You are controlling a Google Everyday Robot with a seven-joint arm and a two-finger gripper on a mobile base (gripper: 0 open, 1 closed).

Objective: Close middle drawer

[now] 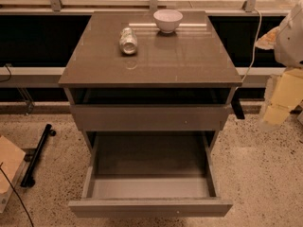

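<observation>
camera view: middle drawer pulled far out; gripper hangs right of the cabinet, apart, its opening impossible to tell.

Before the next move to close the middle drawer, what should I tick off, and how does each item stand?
1. Middle drawer pulled out: ok, wide open.
2. Nothing sticking up inside it: ok, only its pale floor shows.
3. Gripper at the drawer front: not ok, it is right of the cabinet, apart from the drawer.
4. Can and bowl back from the cabinet's front edge: ok.
5. Black bar out of the drawer's way: ok, lies off to its left.
</observation>
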